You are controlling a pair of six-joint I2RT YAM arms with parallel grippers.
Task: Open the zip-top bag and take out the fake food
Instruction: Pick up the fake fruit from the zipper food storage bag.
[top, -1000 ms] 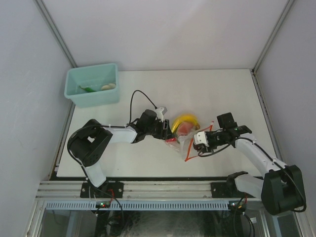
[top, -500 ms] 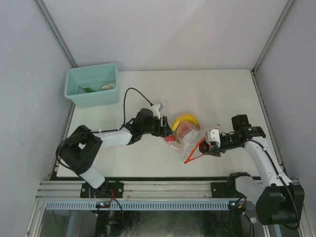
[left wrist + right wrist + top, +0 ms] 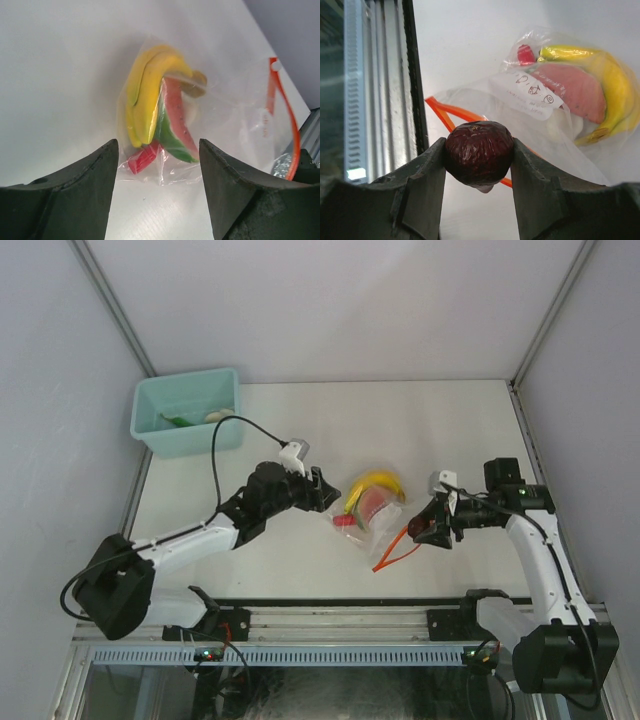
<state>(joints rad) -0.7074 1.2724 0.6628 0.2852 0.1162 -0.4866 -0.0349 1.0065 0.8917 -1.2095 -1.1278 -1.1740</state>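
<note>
clear crinkly zip-top bag with red-orange zip strip: lies mid-table on the white tabletop, zip edge toward the right claw.
contents: curved yellow plastic banana, red wedge with green rind, small red piece.
left claw: jaws apart, nothing between them, just left of the bag.
right claw: clamped on a dark red-brown wrinkled round piece, outside the bag, near its zip edge.
teal plastic bin: far left corner.
</note>
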